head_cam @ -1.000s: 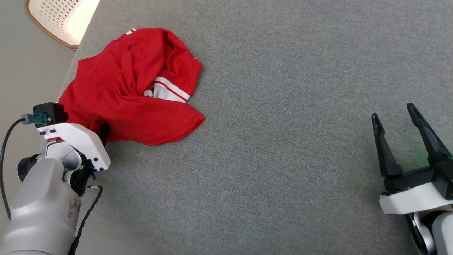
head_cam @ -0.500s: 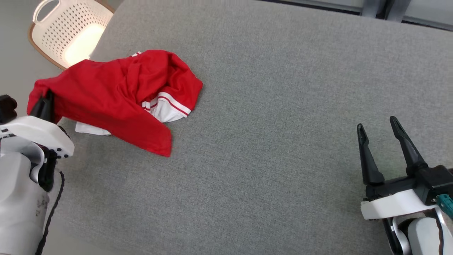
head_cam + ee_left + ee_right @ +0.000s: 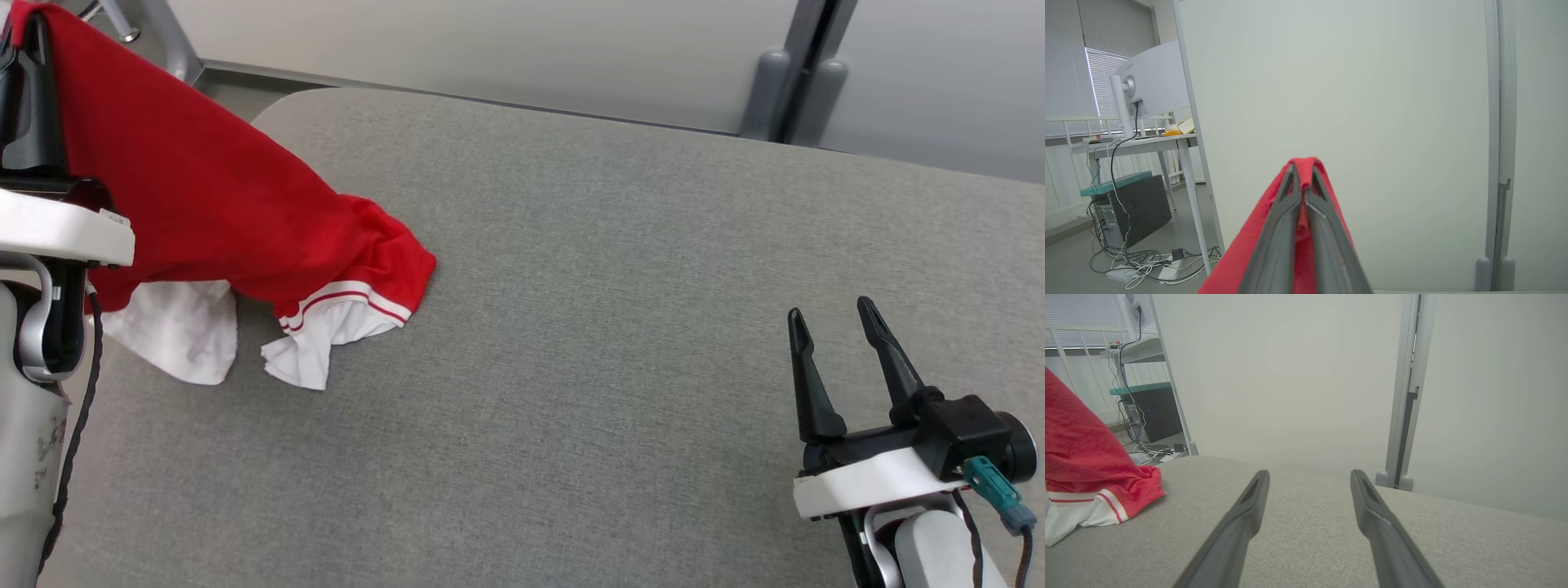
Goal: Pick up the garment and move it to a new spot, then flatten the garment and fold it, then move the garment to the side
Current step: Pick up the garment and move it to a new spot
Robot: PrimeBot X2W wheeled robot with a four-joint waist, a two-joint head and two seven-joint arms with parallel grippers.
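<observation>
Left wrist view: red garment (image 3: 1237, 261) pinched between left fingers (image 3: 1280, 245); right fingers (image 3: 1249, 506) spread.

Right end effector (image 3: 828, 309): black fingers (image 3: 807, 376), white bracket (image 3: 857, 483), teal plug (image 3: 992, 483) (black cable (image 3: 1024, 555)); left forearm (image 3: 24, 457) scuffed.

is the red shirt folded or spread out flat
neither: the shirt hangs bunched from the shut left end effector, its white-trimmed end crumpled on the grey surface

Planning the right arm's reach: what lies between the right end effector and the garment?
Only bare grey surface up to the garment; the head view shows it.
</observation>
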